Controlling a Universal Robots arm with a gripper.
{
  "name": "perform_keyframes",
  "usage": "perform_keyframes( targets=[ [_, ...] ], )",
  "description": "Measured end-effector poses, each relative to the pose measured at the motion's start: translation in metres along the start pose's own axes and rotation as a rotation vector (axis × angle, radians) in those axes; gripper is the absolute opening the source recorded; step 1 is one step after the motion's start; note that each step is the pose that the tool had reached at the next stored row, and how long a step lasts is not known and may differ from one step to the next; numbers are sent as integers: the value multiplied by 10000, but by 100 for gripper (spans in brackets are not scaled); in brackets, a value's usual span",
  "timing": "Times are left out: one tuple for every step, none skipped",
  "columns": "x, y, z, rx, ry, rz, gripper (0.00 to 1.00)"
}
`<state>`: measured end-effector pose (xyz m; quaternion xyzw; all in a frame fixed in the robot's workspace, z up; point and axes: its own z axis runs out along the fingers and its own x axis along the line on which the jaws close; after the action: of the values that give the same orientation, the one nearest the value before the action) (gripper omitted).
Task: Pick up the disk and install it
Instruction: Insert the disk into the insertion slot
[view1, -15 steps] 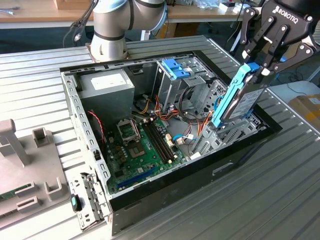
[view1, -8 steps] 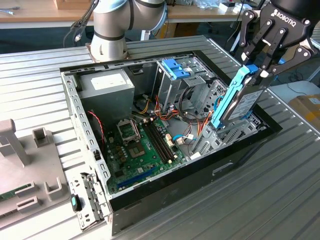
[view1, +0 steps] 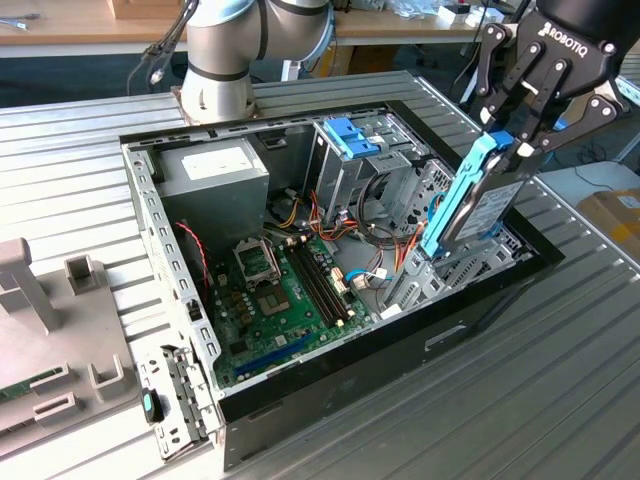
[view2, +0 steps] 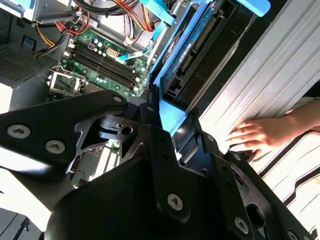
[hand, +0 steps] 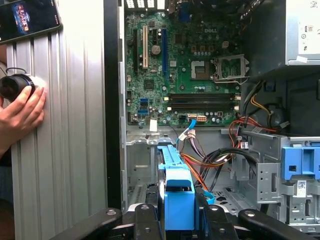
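"Where's the room camera looking from?"

"High up, well back from the gripper (view1: 515, 140), tilted down over the whole open computer case (view1: 330, 365) and the ribbed table (view1: 560, 400)."

"And the two on the arm?"

"Both sit close behind the fingers (view1: 524, 100), looking past them into the case. The first meets the disk (hand: 178, 200) edge-on, the second sees its flat side."

"Any overlap?"

"All three catch the motherboard (view1: 285, 290). Both wrist views catch a person's hand (hand: 20, 110) (view2: 260, 135) on the table beyond the fingers."

Disk (view1: 492, 208) silver-grey, rails (view1: 462, 195) blue; motherboard (view1: 285, 290) green; table (view1: 560, 400) ribbed grey; case (view1: 400, 362) black.
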<state>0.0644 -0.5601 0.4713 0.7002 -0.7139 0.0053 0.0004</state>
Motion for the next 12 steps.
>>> perform_keyframes(
  targets=[
    [0,1,1,0,0,1,36],
    [-1,1,7,1,-2,1,36],
    [-1,1,14,0,-1,1,36],
    [-1,1,25,0,1,1,36],
    [-2,1,37,0,2,1,36],
    [-1,1,40,0,3,1,36],
    [-1,1,40,0,3,1,36],
    [-1,1,41,0,2,1,36],
    [-1,1,65,0,0,1,36],
    [-1,1,66,0,1,1,36],
    [-1,1,76,0,-1,1,36],
    [-1,2,99,0,0,1,36]
  ],
)
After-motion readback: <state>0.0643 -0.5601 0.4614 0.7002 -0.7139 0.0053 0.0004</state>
